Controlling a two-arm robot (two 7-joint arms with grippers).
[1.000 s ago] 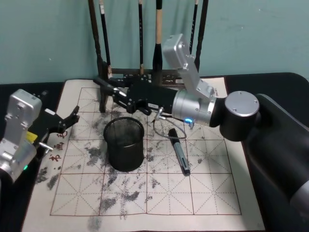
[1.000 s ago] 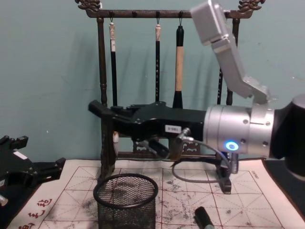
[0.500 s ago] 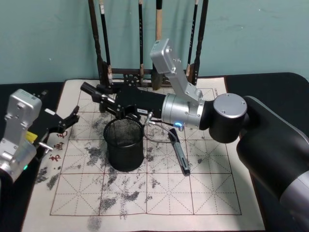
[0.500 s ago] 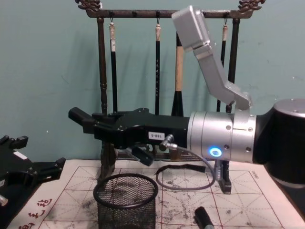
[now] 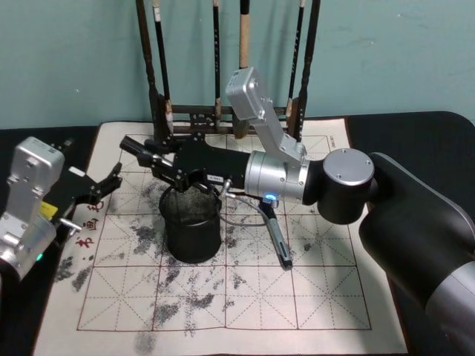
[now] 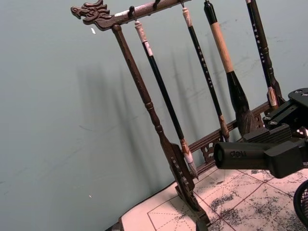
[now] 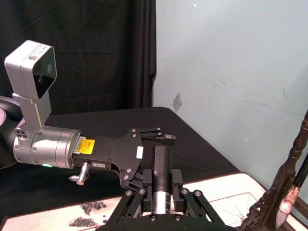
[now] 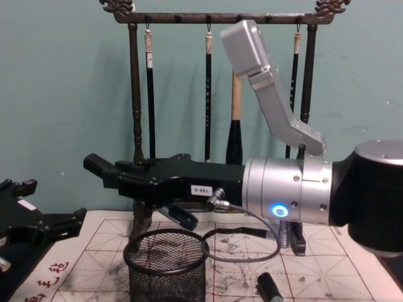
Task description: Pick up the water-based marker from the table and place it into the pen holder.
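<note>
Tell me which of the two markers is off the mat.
The held marker, clamped level in the right tool in front of the rack. The other marker lies flat on the mat, right of the holder.

Two markers (image 5: 276,239) (image 6: 240,155), one pen holder (image 5: 191,239), one mat (image 5: 260,297), one rack (image 8: 134,94), four brushes (image 8: 208,94).

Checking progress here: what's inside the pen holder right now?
No pen shows through the pen holder's mesh. The right gripper, holding a marker sideways, hovers above the rim and covers part of the opening; the bottom is out of sight.
</note>
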